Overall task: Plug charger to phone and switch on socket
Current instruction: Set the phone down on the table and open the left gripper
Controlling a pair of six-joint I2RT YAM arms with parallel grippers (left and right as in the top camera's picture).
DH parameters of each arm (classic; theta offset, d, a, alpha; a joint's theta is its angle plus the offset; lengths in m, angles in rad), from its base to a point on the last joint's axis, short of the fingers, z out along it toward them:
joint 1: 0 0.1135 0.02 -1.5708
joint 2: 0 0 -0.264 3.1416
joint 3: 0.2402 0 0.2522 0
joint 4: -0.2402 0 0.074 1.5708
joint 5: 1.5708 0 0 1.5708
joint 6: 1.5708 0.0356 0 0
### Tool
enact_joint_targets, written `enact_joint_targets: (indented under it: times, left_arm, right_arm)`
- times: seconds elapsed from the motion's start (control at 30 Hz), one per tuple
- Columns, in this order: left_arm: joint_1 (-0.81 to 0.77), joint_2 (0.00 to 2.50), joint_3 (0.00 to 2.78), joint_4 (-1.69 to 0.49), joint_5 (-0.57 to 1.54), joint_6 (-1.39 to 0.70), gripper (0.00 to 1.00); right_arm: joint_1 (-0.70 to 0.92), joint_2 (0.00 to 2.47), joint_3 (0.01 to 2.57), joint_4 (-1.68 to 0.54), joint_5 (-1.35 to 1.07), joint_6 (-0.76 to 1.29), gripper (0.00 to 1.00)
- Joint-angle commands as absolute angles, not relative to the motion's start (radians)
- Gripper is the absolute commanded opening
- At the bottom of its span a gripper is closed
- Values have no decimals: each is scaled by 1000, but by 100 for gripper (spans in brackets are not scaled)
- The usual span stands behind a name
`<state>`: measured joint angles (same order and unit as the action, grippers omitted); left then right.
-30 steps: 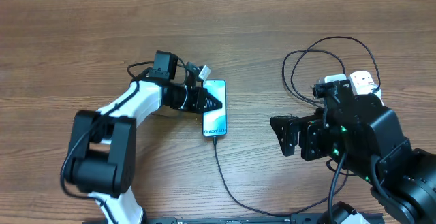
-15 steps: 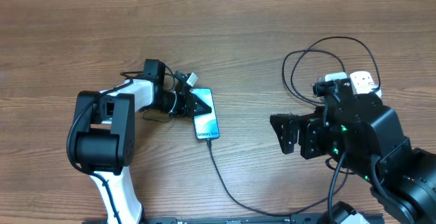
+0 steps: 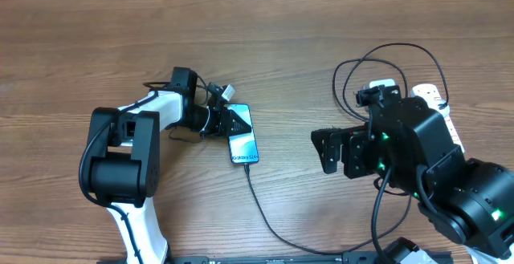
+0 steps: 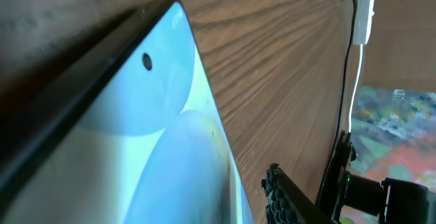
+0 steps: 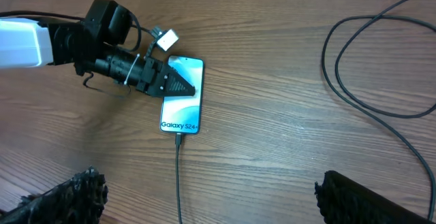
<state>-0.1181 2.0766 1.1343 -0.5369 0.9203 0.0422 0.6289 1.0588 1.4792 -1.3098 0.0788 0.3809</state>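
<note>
Charger in, switch to go: my left gripper (image 3: 239,121) rests on the top end of the phone (image 3: 245,145), which lies flat and lit, left of the middle of the bench (image 3: 321,23). From these views I cannot tell whether that gripper is pinched on the phone or only pressing on it. The black cable (image 3: 269,220) meets the phone's lower end, and its plug tip (image 5: 178,139) looks seated there, so I judge the plugging step done. From the phone the cable runs toward the near edge of the bench and loops back up the right side.

My right gripper (image 3: 339,153) hangs spread wide and empty between the phone and the power strip (image 3: 434,95), which sits near the right edge, largely hidden under my right arm. Its switches are too small to read. What remains, as I judge it, is turning on the strip.
</note>
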Motion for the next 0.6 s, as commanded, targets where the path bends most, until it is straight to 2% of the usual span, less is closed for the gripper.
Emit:
enact_joint_targets:
  times: [0.0,0.2,0.47,0.57]
  left_arm:
    - [-126,2095,1127,-488,738,25,35]
    - [-143,2095,1127,-421,850,83,38]
    - [-170,2095,1127,-453,900,181,21]
    - [-179,2095,1127,-477,968,244,20]
  right_arm:
    - [625,1056,1493,-1308,89,394,100]
    - [625,1056,1493,-1312,89,394,100]
    - [625,1056,1493,-1315,89,393,100]
    - [625,1056,1493,-1316,89,393,100]
